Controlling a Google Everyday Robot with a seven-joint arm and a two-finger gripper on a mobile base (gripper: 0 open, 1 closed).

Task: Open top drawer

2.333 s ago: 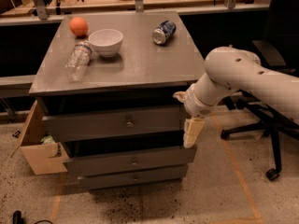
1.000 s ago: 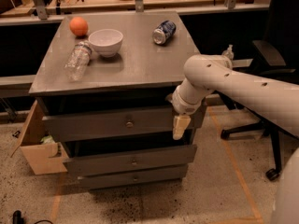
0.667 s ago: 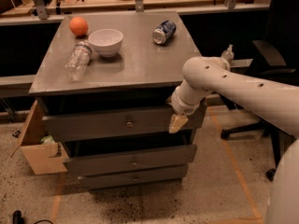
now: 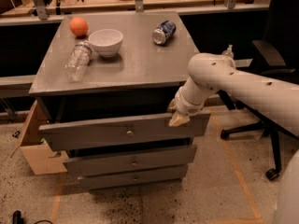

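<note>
The top drawer [image 4: 93,133] is the tallest grey front of three, with a small round knob [image 4: 130,133] at its centre. It stands a little out from the cabinet, with a dark gap above it. My gripper [image 4: 179,118], cream-coloured at the end of the white arm [image 4: 233,80], rests at the top edge of the drawer front near its right end, to the right of the knob.
On the grey cabinet top [image 4: 140,64] are an orange [image 4: 78,26], a white bowl [image 4: 106,41], a lying plastic bottle [image 4: 77,59] and a lying can [image 4: 163,32]. Two shallower drawers [image 4: 133,162] sit below. A cardboard box [image 4: 35,146] stands left, an office chair [image 4: 266,59] right.
My gripper has moved left and down, from beside the drawer front's right end to its top edge. The top drawer front now stands farther out.
</note>
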